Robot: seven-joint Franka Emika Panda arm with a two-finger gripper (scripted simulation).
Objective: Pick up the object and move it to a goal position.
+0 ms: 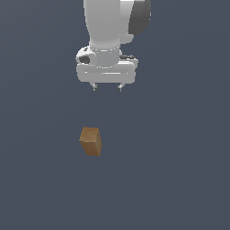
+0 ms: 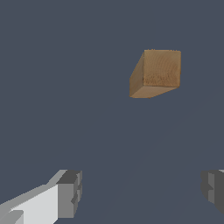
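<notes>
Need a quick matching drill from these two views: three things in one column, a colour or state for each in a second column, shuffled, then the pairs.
Column 1:
1. block
2. claw
3. floor

Column 2:
A. dark blue-grey, plain
B. tan-brown, resting apart from the arm
C. white body, jaws spread wide, nothing between them

Pairs: 1-B, 2-C, 3-A.

In the wrist view the block sits off to one side of the gap between the fingers, not between them.
</notes>
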